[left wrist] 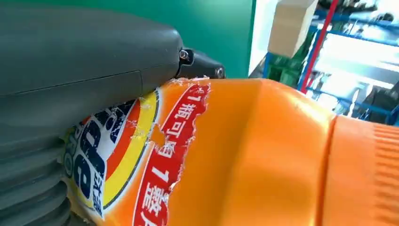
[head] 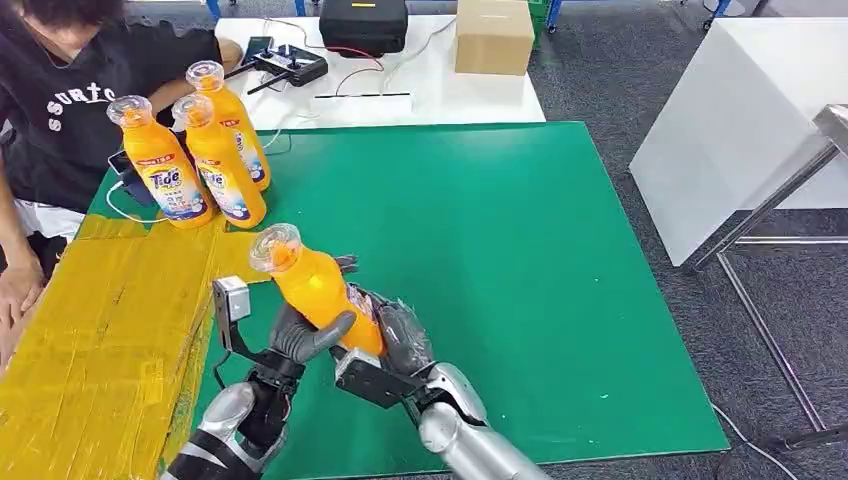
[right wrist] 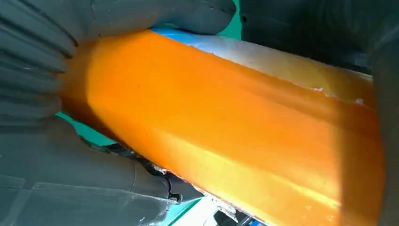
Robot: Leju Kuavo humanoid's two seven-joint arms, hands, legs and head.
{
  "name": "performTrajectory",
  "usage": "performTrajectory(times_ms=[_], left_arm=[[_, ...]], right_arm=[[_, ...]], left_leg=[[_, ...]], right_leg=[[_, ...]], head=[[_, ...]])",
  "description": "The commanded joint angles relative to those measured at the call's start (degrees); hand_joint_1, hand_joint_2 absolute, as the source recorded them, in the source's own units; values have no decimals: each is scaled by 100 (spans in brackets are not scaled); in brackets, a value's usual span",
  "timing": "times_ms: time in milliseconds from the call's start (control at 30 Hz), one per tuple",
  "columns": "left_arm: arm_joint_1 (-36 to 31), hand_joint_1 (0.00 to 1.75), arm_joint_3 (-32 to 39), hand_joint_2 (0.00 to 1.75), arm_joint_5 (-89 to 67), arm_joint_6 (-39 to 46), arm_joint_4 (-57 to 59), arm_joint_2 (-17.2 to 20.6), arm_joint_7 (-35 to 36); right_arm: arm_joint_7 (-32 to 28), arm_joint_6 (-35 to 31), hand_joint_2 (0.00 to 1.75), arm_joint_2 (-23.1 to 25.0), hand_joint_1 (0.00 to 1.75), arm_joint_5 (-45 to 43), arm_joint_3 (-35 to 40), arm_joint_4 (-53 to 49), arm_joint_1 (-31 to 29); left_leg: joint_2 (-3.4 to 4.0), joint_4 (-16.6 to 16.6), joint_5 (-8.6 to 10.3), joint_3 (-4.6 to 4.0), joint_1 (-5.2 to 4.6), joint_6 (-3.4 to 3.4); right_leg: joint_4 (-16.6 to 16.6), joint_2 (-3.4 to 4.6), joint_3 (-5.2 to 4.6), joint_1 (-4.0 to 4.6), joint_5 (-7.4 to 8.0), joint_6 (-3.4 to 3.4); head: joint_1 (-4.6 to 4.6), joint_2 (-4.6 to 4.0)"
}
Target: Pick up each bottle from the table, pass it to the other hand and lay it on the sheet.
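While both hands are meeting above the green sheet (head: 520, 230), an orange bottle (head: 318, 290) is being held between them, tilted, with its clear cap pointing away from the robot and toward the three standing bottles (head: 200, 150). The left hand (head: 300, 338) is wrapping its grey thumb and dark fingers around the bottle's lower body from the side nearer the yellow sheet (head: 90, 330). The right hand (head: 400, 335) is cupping the same bottle from the opposite side, its fingers curled against the base. Seen from the left wrist, the bottle's torn label is lying just beside the thumb (left wrist: 89, 52), which is pressing on the orange wall. Seen from the right wrist, that hand's fingers (right wrist: 155, 14) are closing over the bottle's body. Those three bottles are standing upright, touching one another, near the sheet's far corner beside the yellow sheet. A person in a black shirt (head: 70, 100) is sitting just beyond that corner. A cardboard box (head: 493, 36) is resting on the white table (head: 440, 95) past the sheet's far edge.
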Motion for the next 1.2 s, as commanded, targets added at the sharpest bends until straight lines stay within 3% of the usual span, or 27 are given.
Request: performTrajectory(times_ms=[33, 500, 533, 567, 600, 667, 767, 933, 967, 1000, 1033, 1067, 1133, 1200], left_arm=[[-281, 175, 284, 175, -21, 330, -271, -209, -115], [-268, 175, 259, 175, -20, 387, -261, -229, -156], [-275, 175, 244, 175, -66, 428, -293, -208, -191], [-292, 175, 240, 175, -153, 506, -337, -181, -250], [-303, 175, 245, 175, -273, 611, -410, -150, -311], [-336, 175, 246, 175, -847, 1034, -587, -62, -546], [-362, 175, 386, 175, -3078, 2850, -1021, 67, -1178], [-325, 175, 547, 175, -4287, 3472, -1213, 138, -1031], [-312, 175, 750, 175, -5442, 3815, -1205, 81, -907], [-257, 175, 1031, 175, -6400, 3815, -1273, -42, -803], [-244, 175, 1206, 175, -7078, 3815, -1289, -89, -689], [-276, 175, 1470, 175, -8719, 3815, -1246, -56, -265], [-485, 175, 1411, 175, -10375, 3815, -789, 335, 502], [-858, 175, 1009, 175, -10241, 3815, -18, 695, 827]], right_arm=[[16, -26, 175, -98, 175, 40, 345, 489, 119], [-11, -130, 175, -95, 175, 31, 289, 489, 118], [-56, -188, 175, -107, 164, -54, 181, 362, 160], [-104, -183, 175, -129, 49, -171, 73, 191, 209], [-133, -184, 175, -182, 0, -275, -46, -94, 280], [-143, -109, 175, -315, 0, -450, -232, -724, 444], [-156, 146, 175, -607, 0, -978, -710, -2016, 742], [-92, 411, 175, -730, 0, -1281, -1016, -2777, 940], [-247, 459, 175, -753, 0, -1472, -1125, -2993, 1009], [-273, 531, 0, -815, 0, -1603, -1189, -3200, 1050], [-273, 635, 0, -859, 0, -1747, -1239, -3348, 1080], [-239, 829, 0, -955, 0, -2033, -1341, -3602, 1146], [-226, 963, 0, -1043, 0, -2270, -1478, -3870, 1236], [-221, 1012, 0, -1109, 0, -2347, -1558, -4035, 1301]], left_leg=[[-22, 2, -8, 17, 16, -15], [-20, 0, -4, 12, 12, -12], [-21, 0, -6, 17, 14, -15], [-19, 1, -4, 10, 13, -11], [-23, 3, -7, 16, 15, -15], [-28, 8, -8, 12, 16, -16], [-23, 10, -4, -4, 11, -12], [-14, 6, -6, -5, 7, -10], [-13, 8, -12, 7, 11, -15], [-12, 5, -6, -2, 8, -11], [-13, 8, -11, 6, 12, -16], [-9, 7, -8, -3, 8, -12], [-14, 8, -9, 0, 9, -14], [-16, 2, -7, 12, 9, -18]], right_leg=[[-6, -26, 29, 15, -12, -9], [-7, -23, 21, 12, -8, -7], [-7, -25, 27, 14, -11, -8], [-7, -22, 19, 13, -7, -6], [-5, -27, 27, 15, -12, -9], [-1, -32, 24, 16, -14, -9], [3, -24, 6, 11, -9, -6], [4, -12, 6, 6, -8, -5], [4, -12, 19, 10, -13, -8], [3, -9, 8, 6, -7, -6], [5, -12, 18, 10, -11, -9], [5, -8, 5, 6, -8, -7], [6, -13, 10, 8, -10, -8], [2, -15, 21, 8, -10, -11]], head=[[-2, 0], [0, 0], [0, 0], [0, 0], [0, 0], [0, 0], [2, 0], [0, 0], [2, 0], [0, 0], [2, 0], [0, 0], [0, 0], [2, 0]])
